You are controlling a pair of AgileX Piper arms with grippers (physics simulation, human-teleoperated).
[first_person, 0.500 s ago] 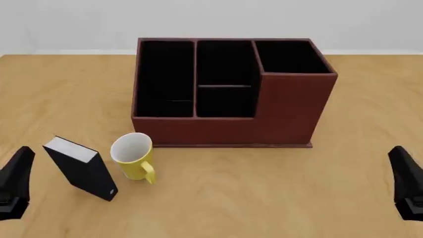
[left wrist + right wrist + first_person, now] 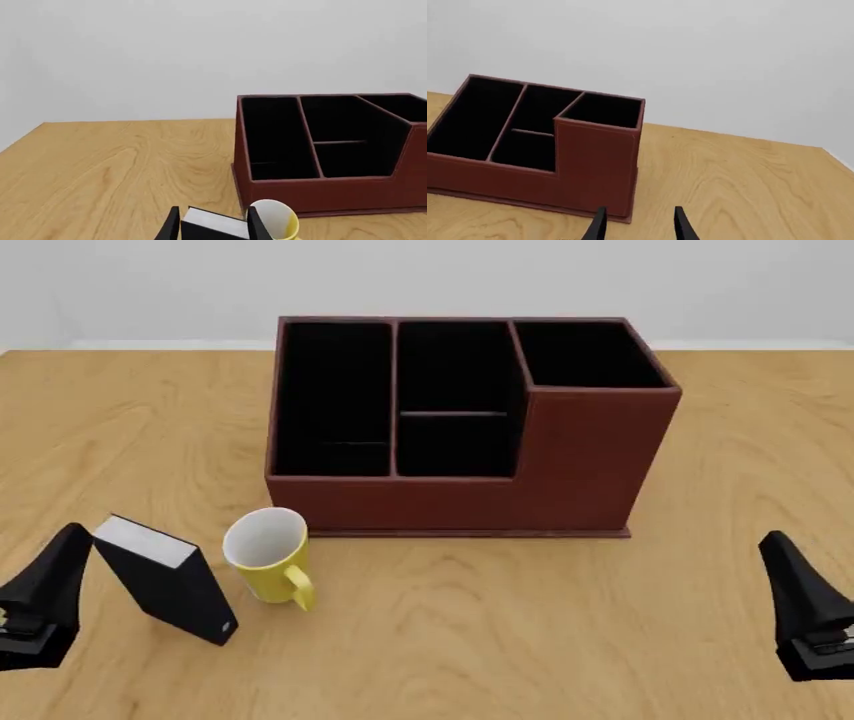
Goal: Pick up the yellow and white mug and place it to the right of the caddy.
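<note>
**Inspector:** Front view showed the left gripper (image 2: 40, 590) near, fingers apart and empty, beside a leaning black box (image 2: 167, 578).

**Clerk:** And the mug?

**Inspector:** The yellow mug (image 2: 268, 555) stood between that box and the caddy (image 2: 461, 425). The right gripper (image 2: 636, 223) hung open over bare table (image 2: 694, 580), likely the drop spot.

Two matte black arms, each end effector (image 2: 40, 590) (image 2: 807, 605) with slim, tapered, pointed fingers.
</note>
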